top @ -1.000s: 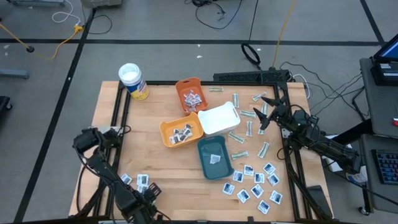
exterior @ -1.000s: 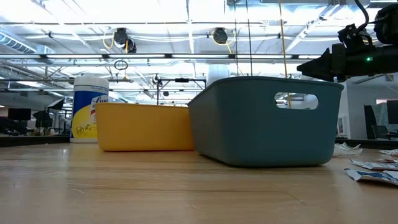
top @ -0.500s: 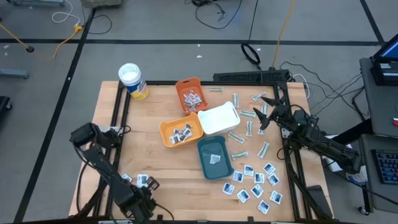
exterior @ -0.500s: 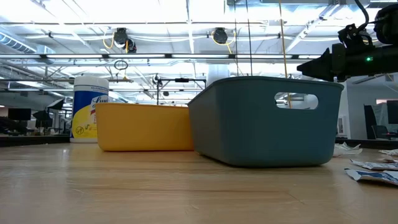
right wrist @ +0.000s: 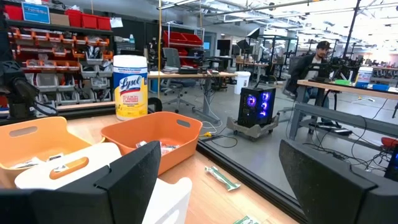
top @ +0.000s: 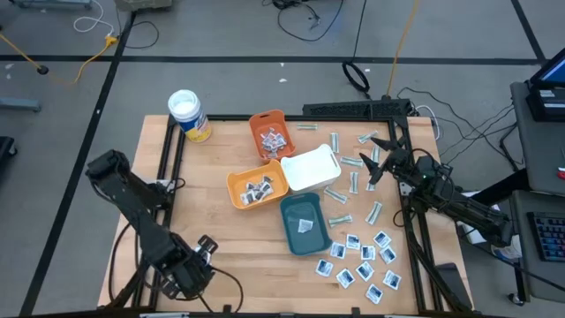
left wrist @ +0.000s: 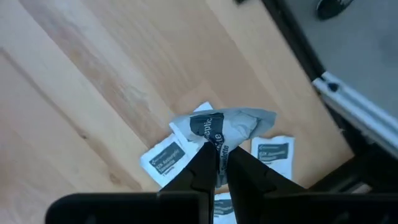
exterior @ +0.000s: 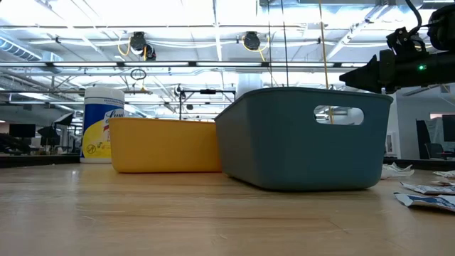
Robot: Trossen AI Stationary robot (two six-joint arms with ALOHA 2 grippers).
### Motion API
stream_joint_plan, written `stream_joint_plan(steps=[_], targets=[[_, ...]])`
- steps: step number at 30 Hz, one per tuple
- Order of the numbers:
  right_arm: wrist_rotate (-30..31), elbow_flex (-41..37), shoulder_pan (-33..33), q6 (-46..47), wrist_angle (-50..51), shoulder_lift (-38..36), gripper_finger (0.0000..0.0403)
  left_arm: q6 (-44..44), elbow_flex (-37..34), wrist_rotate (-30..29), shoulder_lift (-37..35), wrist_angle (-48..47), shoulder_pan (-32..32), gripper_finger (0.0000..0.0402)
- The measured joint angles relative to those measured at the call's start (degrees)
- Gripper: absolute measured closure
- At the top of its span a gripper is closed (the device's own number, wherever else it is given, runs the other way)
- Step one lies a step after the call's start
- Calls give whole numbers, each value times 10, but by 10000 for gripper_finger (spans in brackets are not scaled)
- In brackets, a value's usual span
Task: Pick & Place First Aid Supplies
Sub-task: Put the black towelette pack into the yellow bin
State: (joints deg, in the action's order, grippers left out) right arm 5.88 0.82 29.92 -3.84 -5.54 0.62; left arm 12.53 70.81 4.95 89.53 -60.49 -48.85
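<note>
Sachet [left wrist: 219, 126] with dark print is now pinched between the fingers of the left tool [left wrist: 217, 163], which a second ago stood half spread over the small cluster of white packets [left wrist: 165, 158] at the near-left corner of the bench [top: 221, 230]. In that time the arm has lifted up from the packets, so the pick looks made and the carry to a tray comes next.

The right tool [top: 374, 164] hangs spread and waiting over the grey-green strips [top: 335, 142], unchanged.

At the bench's middle, the dark orange tray [top: 270, 132] and the yellow-orange tray [top: 257, 185] each hold several sachets, the teal tray [top: 305, 224] holds one, and the white tray [top: 311, 169] looks empty.
</note>
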Motion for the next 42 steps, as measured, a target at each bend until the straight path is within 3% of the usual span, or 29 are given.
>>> stream_joint_plan(steps=[4,12,30,34,42], targets=[[0,0,0,0,0,0,80,24,0,4,-14,0,40,371],[0,0,0,0,0,0,80,26,0,0,-16,-26,191,371],[0,0,0,0,0,0,80,-74,0,-4,-16,-36,558,371],[0,0,0,0,0,0,80,-75,0,-5,-16,-36,598,371],[0,0,0,0,0,0,80,-73,2,-5,51,28,600,371]])
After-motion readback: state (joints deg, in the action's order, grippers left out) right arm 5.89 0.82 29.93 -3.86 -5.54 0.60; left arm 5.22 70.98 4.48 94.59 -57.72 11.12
